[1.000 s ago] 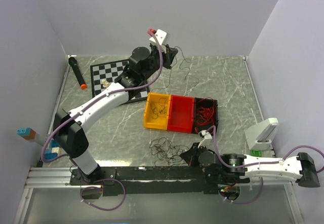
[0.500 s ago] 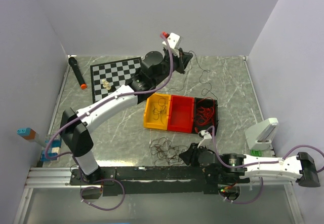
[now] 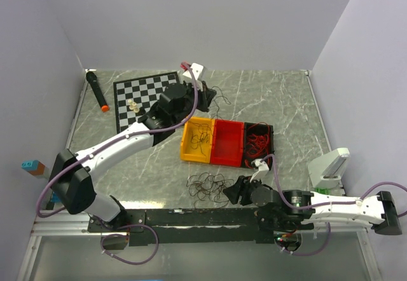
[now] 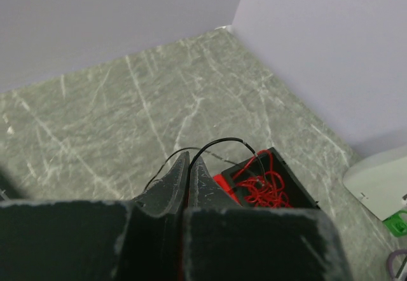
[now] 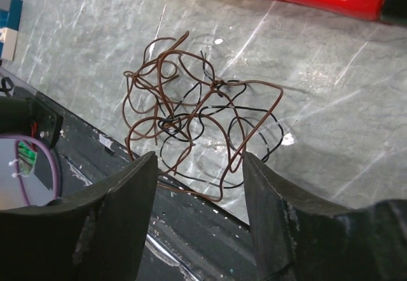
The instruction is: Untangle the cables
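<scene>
I judge the sorting about half done: red cables point(image 3: 256, 142) lie in the black bin point(image 3: 271, 130) and dark cables point(image 3: 200, 138) in the yellow bin point(image 3: 185, 149), my left gripper point(image 4: 189, 160) pinches one black cable point(image 4: 222, 142) beside the bins, and my right gripper point(image 5: 198, 160), jaws spread, hovers over the unsorted tangle point(image 5: 191, 122) at the near edge of the table point(image 3: 286, 103).

3 bins point(image 3: 227, 144) in row; cable tangle point(image 3: 206, 189) before them; chessboard point(image 3: 149, 87) behind, left

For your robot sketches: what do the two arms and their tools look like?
The left arm and right arm have white shells, black joints and a lilac hose. The left tool and right tool each have two dark, tapered fingers.
</scene>
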`<state>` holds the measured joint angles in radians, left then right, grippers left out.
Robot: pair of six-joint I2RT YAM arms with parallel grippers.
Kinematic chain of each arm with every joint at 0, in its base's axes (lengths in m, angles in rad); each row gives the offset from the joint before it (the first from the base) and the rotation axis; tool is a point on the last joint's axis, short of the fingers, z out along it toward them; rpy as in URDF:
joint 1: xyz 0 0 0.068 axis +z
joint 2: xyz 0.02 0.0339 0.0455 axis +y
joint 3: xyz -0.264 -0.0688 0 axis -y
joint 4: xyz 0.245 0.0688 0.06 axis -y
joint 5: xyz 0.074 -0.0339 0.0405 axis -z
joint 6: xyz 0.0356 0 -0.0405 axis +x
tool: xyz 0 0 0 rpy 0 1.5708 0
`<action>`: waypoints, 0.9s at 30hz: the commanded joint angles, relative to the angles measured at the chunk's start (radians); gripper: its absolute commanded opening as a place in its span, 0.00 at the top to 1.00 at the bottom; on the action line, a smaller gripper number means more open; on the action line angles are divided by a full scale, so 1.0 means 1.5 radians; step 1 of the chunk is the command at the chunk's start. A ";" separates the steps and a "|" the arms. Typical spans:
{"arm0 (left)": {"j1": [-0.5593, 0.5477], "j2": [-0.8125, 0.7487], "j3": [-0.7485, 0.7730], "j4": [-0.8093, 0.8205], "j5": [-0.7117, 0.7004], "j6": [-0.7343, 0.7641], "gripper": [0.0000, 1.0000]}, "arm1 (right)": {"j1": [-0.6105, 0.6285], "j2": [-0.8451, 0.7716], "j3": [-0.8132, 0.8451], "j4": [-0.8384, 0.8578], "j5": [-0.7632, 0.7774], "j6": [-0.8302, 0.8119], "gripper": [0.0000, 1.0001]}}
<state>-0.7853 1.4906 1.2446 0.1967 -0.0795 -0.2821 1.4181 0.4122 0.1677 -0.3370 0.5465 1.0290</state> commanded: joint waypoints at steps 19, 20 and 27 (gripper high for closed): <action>0.104 -0.181 -0.159 -0.011 0.047 -0.019 0.99 | 0.008 0.036 0.014 0.010 0.002 -0.001 0.37; 0.103 -0.189 -0.172 -0.013 0.046 -0.019 0.99 | 0.008 0.037 0.011 0.012 0.000 0.001 0.37; 0.109 -0.228 -0.247 -0.016 0.035 -0.004 0.99 | 0.008 0.025 0.001 0.005 -0.006 0.011 0.37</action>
<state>-0.6266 1.1923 0.9051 0.1577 -0.0303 -0.3004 1.4181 0.4606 0.1745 -0.3450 0.5339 1.0321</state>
